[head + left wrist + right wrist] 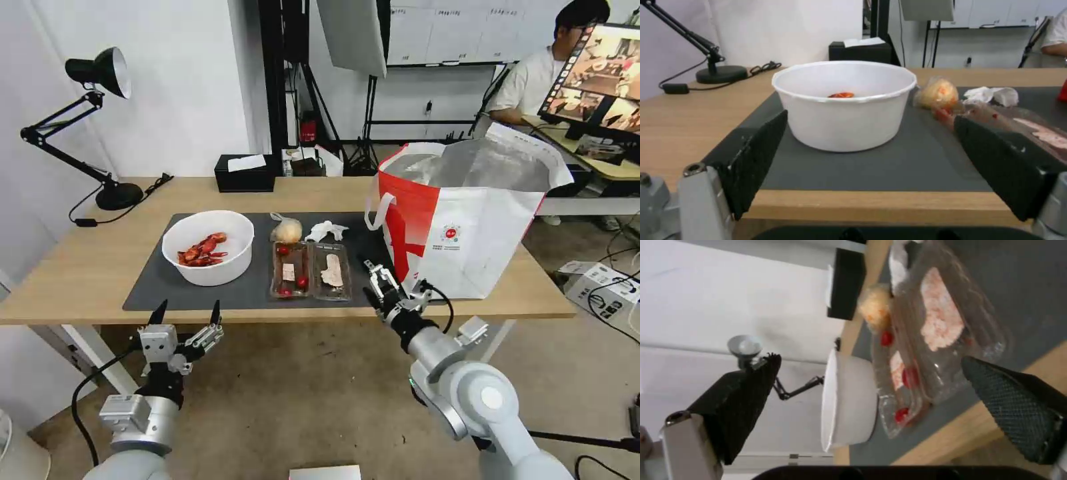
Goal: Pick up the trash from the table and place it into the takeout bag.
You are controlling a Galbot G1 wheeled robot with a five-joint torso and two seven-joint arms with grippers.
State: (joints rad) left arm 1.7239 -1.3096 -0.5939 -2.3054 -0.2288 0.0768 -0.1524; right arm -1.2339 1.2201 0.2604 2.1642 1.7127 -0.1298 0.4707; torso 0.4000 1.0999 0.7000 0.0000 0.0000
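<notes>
**Both grippers spread wide at the table's near edge, trash untouched**

On the table (87,267), a dark mat (153,287) bearing all the trash. At the mat's left, a white bowl (209,248) with red shells (202,249) inside. Just right of it, a clear hinged tray (311,270), lying open in two halves, with red bits and pale scraps. Behind the tray, a small bag (286,231) with a beige lump, and beside that a crumpled tissue (326,231), both close to the tray's far edge. At the mat's right end, standing upright and gaping open, the takeout bag (467,227), foil lining visible, one white strap hanging down on its left side.

Left gripper (186,312) raised before the table's near edge, in line with the bowl, fingers apart and grasping nothing; in the left wrist view, left gripper (871,156) framing the bowl (843,105) from short of the mat (871,166), with the bag (937,93) and tissue (991,95) off to one side.

Right gripper (374,280) raised over the near edge of the mat, between tray and takeout bag, rolled sideways, fingers apart, empty; in the right wrist view, right gripper (871,386) facing the tray (942,330), one finger (1013,400) near the tray's near corner, not touching, bowl (846,405) beyond.

At the table's far side, a black tissue box (245,173) and a desk lamp (93,127), well apart from the trash.
</notes>
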